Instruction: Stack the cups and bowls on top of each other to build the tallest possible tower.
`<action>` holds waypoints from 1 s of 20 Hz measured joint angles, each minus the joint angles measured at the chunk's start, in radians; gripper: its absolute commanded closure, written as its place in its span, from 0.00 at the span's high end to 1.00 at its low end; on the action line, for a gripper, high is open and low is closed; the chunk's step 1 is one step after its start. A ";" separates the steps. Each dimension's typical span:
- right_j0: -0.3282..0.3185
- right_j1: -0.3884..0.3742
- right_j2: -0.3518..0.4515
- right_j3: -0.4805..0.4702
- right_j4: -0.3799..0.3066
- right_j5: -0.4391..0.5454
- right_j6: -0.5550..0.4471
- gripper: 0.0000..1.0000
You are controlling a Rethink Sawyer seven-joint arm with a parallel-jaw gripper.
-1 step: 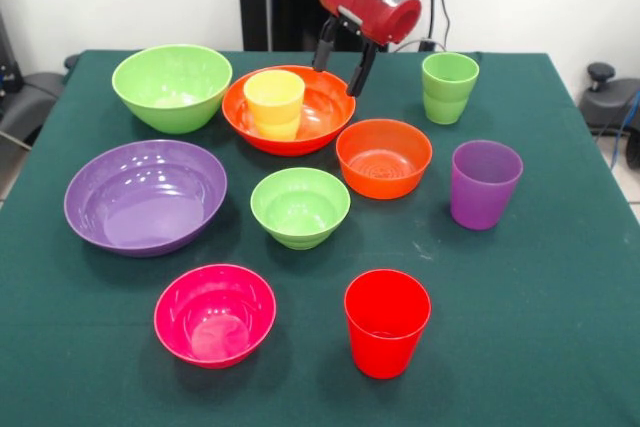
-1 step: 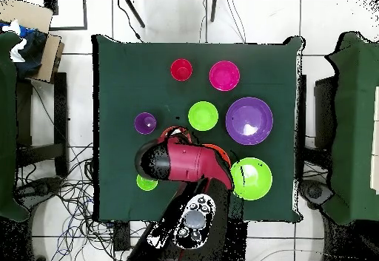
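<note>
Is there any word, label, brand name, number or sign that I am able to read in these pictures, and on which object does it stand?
None can be read.
The glossy plastic cups, such as the red cup, and bowls, such as the large purple bowl, are plain.
The dark green tablecloth is plain.
The red and black gripper shows no readable marking.

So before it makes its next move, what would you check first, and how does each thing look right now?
1. Gripper jaws open and empty: ok.
2. Yellow cup upright inside the large orange bowl: ok.
3. Gripper clear of that bowl's rim: cannot tell.
4. Red cup, purple cup and green cup upright, standing apart: ok.
5. Tower built: not ok, only one cup sits in a bowl.
</note>
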 measured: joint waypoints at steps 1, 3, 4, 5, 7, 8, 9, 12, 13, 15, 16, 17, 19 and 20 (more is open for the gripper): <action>0.000 0.003 -0.001 -0.004 0.001 0.000 0.000 1.00; -0.002 0.010 -0.003 -0.015 0.001 0.000 0.000 1.00; -0.002 0.012 -0.004 -0.019 0.001 0.000 0.000 1.00; -0.002 0.015 -0.006 -0.027 0.001 0.000 0.000 1.00; -0.002 0.019 -0.007 -0.039 0.001 0.000 0.000 1.00; -0.003 0.020 -0.008 -0.046 0.002 0.000 0.000 1.00; -0.003 0.020 -0.008 -0.051 0.002 0.000 0.000 1.00; -0.004 0.020 -0.013 -0.073 0.003 0.000 0.000 1.00; -0.004 0.021 -0.014 -0.080 0.004 0.000 0.000 1.00; -0.004 0.024 -0.020 -0.102 0.009 0.000 0.000 1.00; -0.004 0.025 -0.022 -0.108 0.010 0.000 0.000 1.00; -0.004 0.028 -0.025 -0.120 0.012 0.000 0.000 1.00; -0.004 0.033 -0.031 -0.142 0.015 0.001 0.000 1.00; -0.004 0.036 -0.034 -0.151 0.016 0.001 0.000 1.00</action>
